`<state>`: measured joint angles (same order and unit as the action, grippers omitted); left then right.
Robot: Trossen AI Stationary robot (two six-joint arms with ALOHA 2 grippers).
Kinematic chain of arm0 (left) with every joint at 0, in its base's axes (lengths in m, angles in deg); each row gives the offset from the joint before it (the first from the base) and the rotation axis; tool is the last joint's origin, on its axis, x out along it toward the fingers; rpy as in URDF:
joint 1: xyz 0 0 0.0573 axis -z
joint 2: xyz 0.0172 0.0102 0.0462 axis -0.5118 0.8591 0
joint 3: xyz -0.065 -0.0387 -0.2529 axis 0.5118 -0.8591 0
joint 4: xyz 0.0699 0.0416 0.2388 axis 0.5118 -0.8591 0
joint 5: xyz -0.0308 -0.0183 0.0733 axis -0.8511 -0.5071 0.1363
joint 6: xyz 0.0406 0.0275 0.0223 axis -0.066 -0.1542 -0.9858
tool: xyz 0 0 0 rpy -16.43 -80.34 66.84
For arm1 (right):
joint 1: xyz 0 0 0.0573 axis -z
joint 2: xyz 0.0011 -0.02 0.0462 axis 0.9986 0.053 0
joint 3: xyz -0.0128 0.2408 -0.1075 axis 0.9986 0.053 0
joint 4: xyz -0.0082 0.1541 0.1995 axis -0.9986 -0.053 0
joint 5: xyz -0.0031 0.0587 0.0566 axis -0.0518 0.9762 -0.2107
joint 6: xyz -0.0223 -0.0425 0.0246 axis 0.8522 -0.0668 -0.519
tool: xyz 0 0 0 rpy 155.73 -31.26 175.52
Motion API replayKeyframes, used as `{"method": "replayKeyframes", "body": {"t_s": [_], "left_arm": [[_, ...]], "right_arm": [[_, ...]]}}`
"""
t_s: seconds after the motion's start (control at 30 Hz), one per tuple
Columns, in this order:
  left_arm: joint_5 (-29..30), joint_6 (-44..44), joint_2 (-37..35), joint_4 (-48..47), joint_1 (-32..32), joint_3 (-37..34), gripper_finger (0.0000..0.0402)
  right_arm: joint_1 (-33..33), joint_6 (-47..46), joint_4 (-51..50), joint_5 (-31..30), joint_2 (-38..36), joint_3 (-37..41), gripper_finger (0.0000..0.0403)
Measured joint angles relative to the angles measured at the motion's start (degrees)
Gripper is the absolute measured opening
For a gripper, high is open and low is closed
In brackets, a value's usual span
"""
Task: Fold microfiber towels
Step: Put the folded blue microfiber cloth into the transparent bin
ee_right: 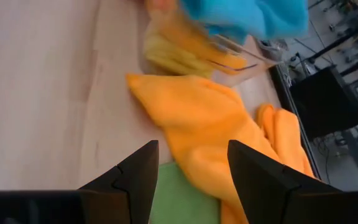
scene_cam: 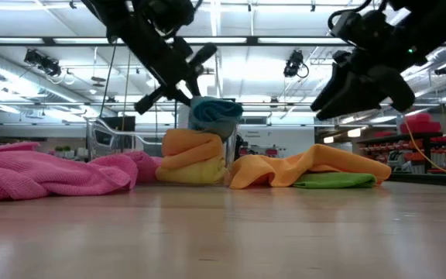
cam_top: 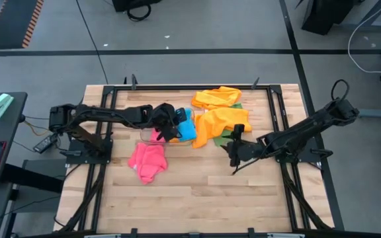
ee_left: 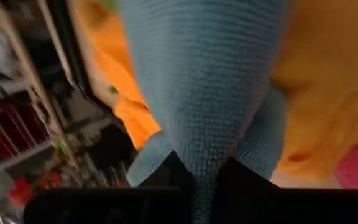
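A blue towel [cam_top: 186,123] sits on top of folded orange and yellow towels in the clear bin [scene_cam: 200,159]; my left gripper [cam_top: 172,125] is shut on it. A pink towel [cam_top: 148,160] lies crumpled on the table nearer the front. Orange towels [cam_top: 218,119] lie spread over a green one [scene_cam: 333,180] to the right of the bin. My right gripper [cam_top: 235,151] is open and empty, hovering above the table just right of the orange towel. My left gripper pinches a bunched fold of the blue towel [ee_left: 205,163] between its two fingers, coming from the table's left and slanting down. The towel spreads out ahead of the fingers and rests on the stack in the bin.
The clear plastic bin [ee_right: 229,59] stands mid-table with folded towels inside. A second orange towel [cam_top: 217,97] lies near the far edge. Bare wood table [cam_top: 197,198] lies toward the near edge.
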<state>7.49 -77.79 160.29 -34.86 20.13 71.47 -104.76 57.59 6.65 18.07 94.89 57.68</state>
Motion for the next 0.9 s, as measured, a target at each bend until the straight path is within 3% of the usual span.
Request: {"method": "replayKeyframes", "body": {"t_s": [0.07,0.2,0.43,0.77,0.9], "left_arm": [[-3.8,0.4,0.0,-0.4,-1.0,0.0,0.0021],[-4.5,0.3,0.1,-2.2,-1.6,0.0,0.0021],[-9.2,2.6,0.8,-3.6,-2.9,-0.1,0.0021],[-11.3,-7.1,4.0,-0.9,-6.7,0.0,0.0022],[-12.4,-7.4,5.1,-0.7,-7.7,0.0,0.0059]], "right_arm": [[1.0,-1.5,1.7,1.2,0.0,0.0,0.0202],[1.9,-5.8,2.6,5.5,0.8,-0.1,0.0202],[0.8,-9.5,5.5,6.5,1.8,-0.1,0.0202],[-1.2,-8.9,10.2,6.5,1.8,0.0,0.0202],[-1.2,-8.5,10.9,6.5,1.9,0.0,0.0202]]}}
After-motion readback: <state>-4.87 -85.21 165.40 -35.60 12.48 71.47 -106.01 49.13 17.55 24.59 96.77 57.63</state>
